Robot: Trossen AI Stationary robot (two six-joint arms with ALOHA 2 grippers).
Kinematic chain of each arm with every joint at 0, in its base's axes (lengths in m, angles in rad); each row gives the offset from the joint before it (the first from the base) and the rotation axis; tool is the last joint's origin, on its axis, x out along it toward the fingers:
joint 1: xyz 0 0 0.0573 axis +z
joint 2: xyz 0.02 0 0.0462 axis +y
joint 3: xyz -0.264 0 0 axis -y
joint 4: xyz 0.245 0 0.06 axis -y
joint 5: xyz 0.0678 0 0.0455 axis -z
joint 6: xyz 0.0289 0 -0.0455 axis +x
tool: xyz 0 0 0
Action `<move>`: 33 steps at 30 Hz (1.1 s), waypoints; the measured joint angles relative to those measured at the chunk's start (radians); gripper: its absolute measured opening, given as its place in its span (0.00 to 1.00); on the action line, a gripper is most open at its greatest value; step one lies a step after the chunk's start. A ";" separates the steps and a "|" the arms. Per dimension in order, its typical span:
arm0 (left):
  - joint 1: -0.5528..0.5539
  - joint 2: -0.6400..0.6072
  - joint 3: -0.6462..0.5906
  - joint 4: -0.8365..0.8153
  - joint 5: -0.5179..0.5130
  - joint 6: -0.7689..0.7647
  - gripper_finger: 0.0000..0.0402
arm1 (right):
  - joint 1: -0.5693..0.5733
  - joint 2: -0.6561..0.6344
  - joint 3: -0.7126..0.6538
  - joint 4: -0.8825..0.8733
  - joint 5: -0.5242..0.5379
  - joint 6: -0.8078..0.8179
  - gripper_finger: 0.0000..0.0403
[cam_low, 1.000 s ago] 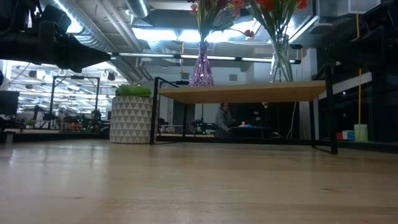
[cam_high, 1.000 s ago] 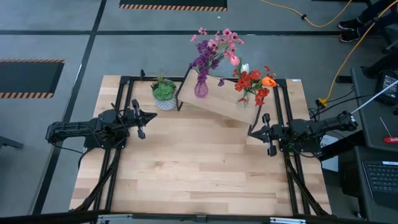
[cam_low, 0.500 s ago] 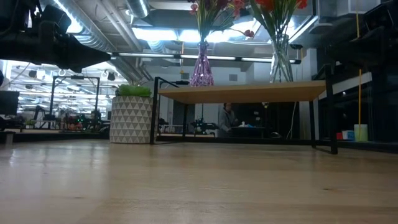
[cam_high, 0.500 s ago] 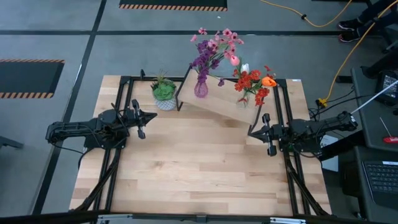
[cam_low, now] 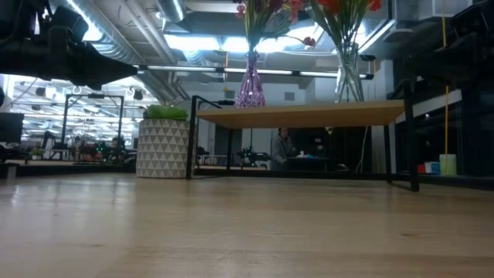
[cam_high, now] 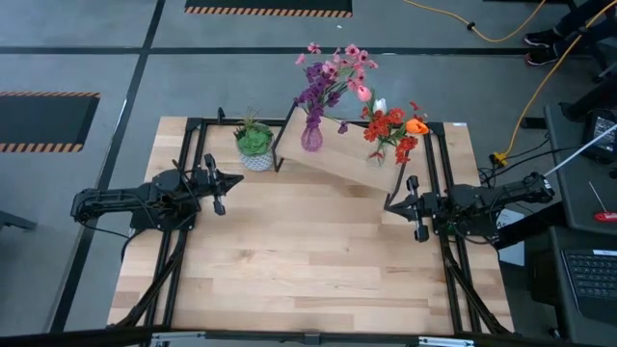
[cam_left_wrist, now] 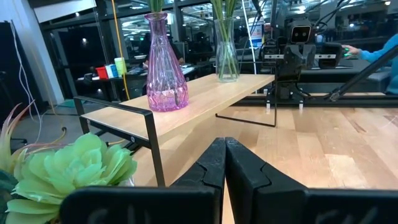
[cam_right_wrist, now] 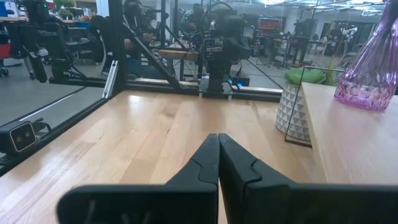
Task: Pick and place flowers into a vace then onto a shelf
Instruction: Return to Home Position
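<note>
High view: the pink, purple and red artificial flowers (cam_high: 333, 72) stand in glass vases (cam_high: 311, 136) on the light wooden shelf (cam_high: 337, 159). Your left pincer (cam_high: 234, 180) and right pincer (cam_high: 392, 205) are closed, empty. Swing the right one wide and it may strike the shelf leg, toppling them.

No legible text, label, brand, number or sign on anything in these views.
</note>
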 joint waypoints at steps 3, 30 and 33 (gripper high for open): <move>0.000 0.000 0.000 0.000 0.000 0.000 0.01 | 0.000 0.000 0.000 0.000 0.000 0.001 0.01; 0.000 0.000 0.000 0.000 0.000 0.000 0.02 | 0.000 0.000 0.000 0.000 0.000 0.001 0.04; 0.000 0.000 0.000 0.000 0.000 0.000 0.02 | 0.000 0.000 0.000 0.000 0.000 0.000 0.04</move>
